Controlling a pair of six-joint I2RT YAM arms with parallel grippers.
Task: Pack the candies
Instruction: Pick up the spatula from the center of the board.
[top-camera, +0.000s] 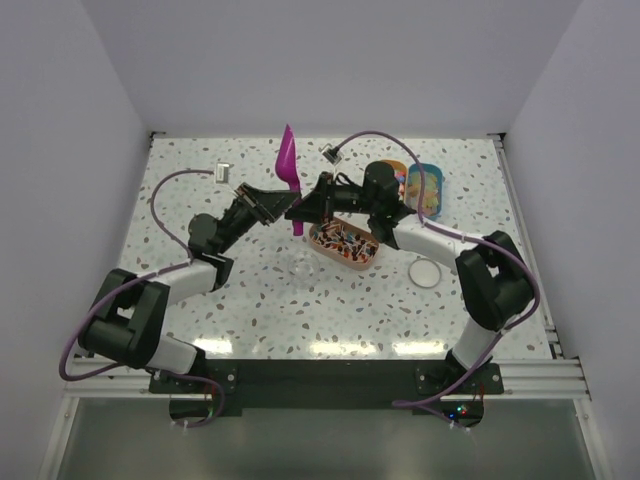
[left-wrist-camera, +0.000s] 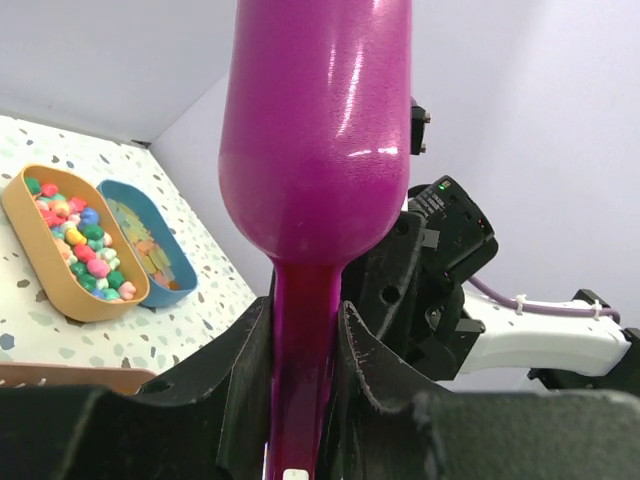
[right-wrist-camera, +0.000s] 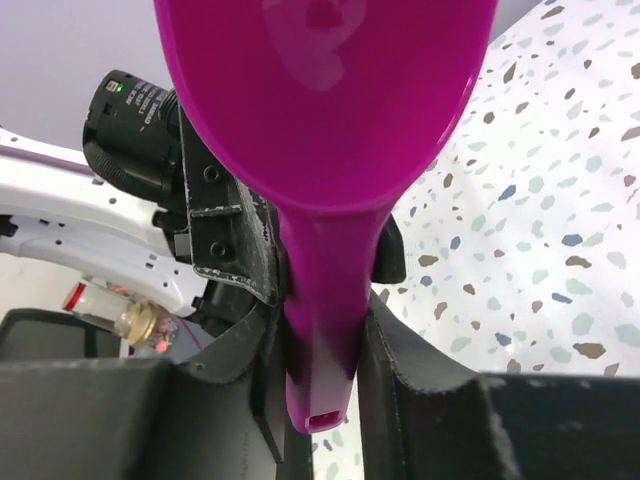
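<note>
A purple scoop (top-camera: 288, 160) is held above the table with its empty bowl toward the far wall. My left gripper (top-camera: 283, 206) is shut on its handle, which sits squeezed between the two fingers (left-wrist-camera: 303, 360). My right gripper (top-camera: 305, 210) comes from the other side and is shut on the same handle lower down (right-wrist-camera: 322, 350). The scoop's hollow (right-wrist-camera: 320, 90) faces the right wrist camera; its back (left-wrist-camera: 315, 130) faces the left one. The candies (top-camera: 345, 241), tiny dark mixed pieces, fill a tan tray just right of the grippers.
An orange tub (left-wrist-camera: 20, 215) of pastel candies and a blue tub (left-wrist-camera: 185, 265) stand at the far right (top-camera: 425, 188). A white round lid (top-camera: 425, 272) lies right of the tray. A clear jar (top-camera: 300, 268) stands in front of the grippers.
</note>
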